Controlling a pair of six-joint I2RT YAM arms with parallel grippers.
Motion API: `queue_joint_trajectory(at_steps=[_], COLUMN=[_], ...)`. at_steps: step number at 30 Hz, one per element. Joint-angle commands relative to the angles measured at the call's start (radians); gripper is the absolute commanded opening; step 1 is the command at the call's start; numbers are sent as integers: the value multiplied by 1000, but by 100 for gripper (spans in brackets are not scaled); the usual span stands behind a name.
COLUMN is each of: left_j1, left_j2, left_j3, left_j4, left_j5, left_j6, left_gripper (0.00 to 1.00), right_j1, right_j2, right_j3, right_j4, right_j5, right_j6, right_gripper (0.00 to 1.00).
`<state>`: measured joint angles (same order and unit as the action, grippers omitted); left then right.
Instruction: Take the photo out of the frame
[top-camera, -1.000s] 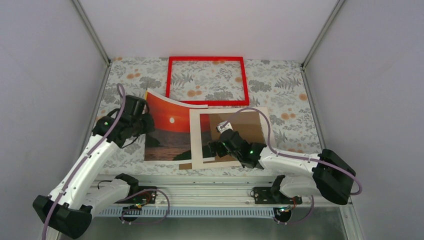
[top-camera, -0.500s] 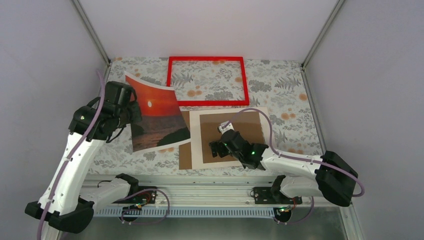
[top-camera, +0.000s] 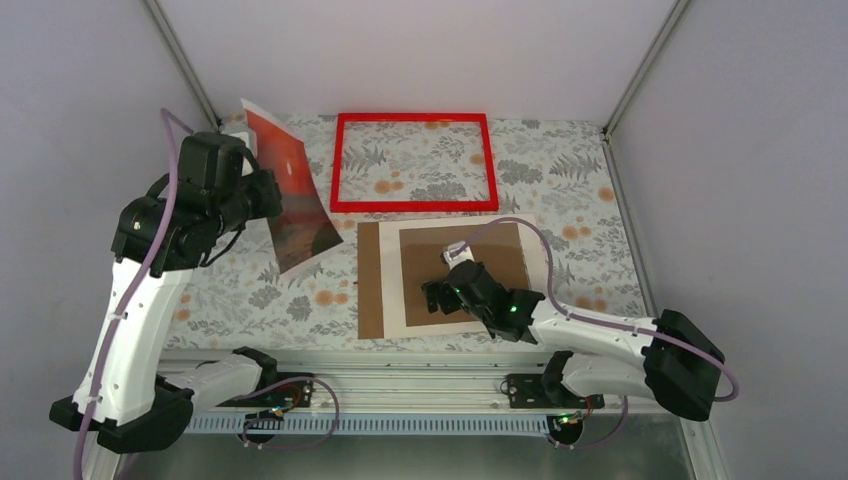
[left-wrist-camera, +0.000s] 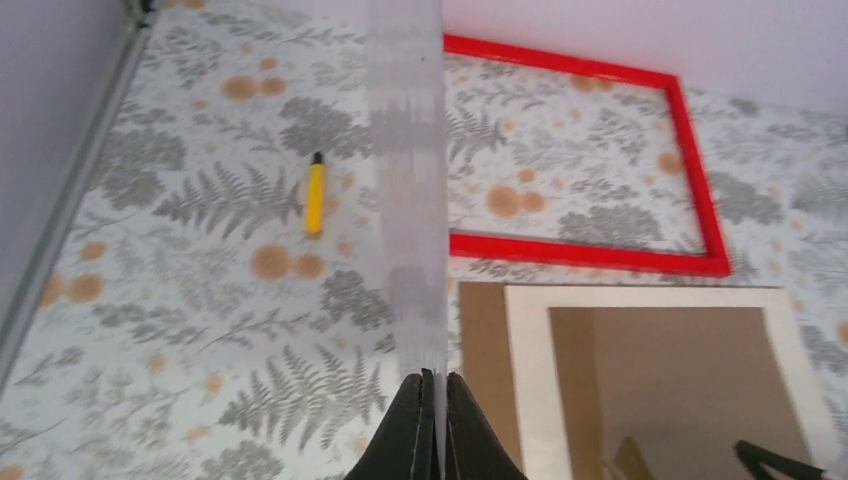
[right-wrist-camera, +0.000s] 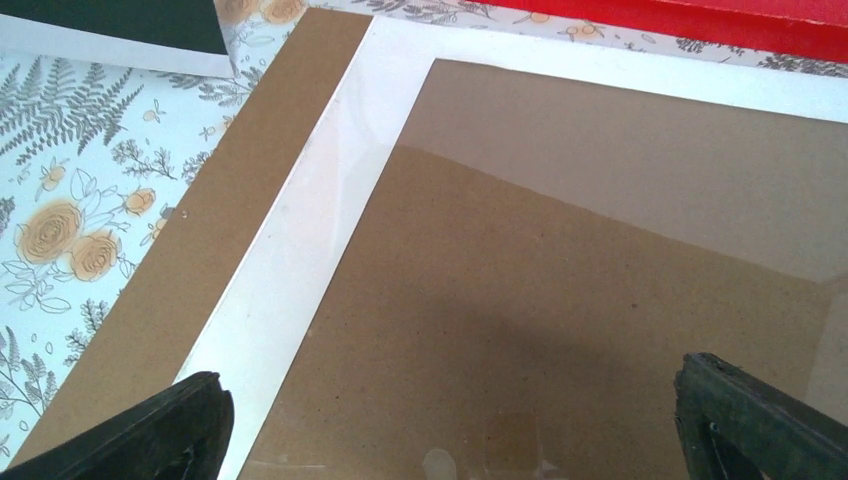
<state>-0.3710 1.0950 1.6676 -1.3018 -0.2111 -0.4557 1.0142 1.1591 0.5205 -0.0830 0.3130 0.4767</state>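
Note:
The photo (top-camera: 293, 195), a red-orange sunset with a white border, hangs tilted in the air at the back left. My left gripper (top-camera: 262, 195) is shut on its edge. In the left wrist view the photo (left-wrist-camera: 410, 200) shows edge-on as a pale strip pinched in the gripper (left-wrist-camera: 436, 400). The red frame (top-camera: 414, 119) lies flat and see-through at the back of the table, apart from the photo. My right gripper (top-camera: 440, 295) is open low over the brown backing board (top-camera: 370, 290) and white mat (top-camera: 392, 280), its fingers (right-wrist-camera: 180, 425) spread wide with nothing between them.
A small yellow-handled tool (left-wrist-camera: 315, 193) lies on the floral table cover left of the frame (left-wrist-camera: 580, 254). The mat (right-wrist-camera: 300, 230) and board (right-wrist-camera: 230, 180) lie in front of the frame. Grey walls close in the left, right and back.
My left arm has risen and swung left and back, carrying the photo off the backing board and tipping it up. The right gripper has barely moved.

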Motion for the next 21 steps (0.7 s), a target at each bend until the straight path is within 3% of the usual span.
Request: queue_joint_trajectory(at_steps=[1, 10, 21], left_j1=[4, -7, -154], left_j2=[31, 120, 241], left_j3=[38, 57, 110], left_j4=[134, 402, 611], left_j5=[123, 370, 511], left_j6=[15, -43, -120], left_gripper=[2, 2, 2], right_j1=[4, 4, 4], right_j2=[-54, -176, -363], right_j3=[-18, -17, -17], right_j4=[0, -80, -212], right_j5=[58, 145, 313], right_j6=[33, 101, 197], right_gripper=[100, 100, 100])
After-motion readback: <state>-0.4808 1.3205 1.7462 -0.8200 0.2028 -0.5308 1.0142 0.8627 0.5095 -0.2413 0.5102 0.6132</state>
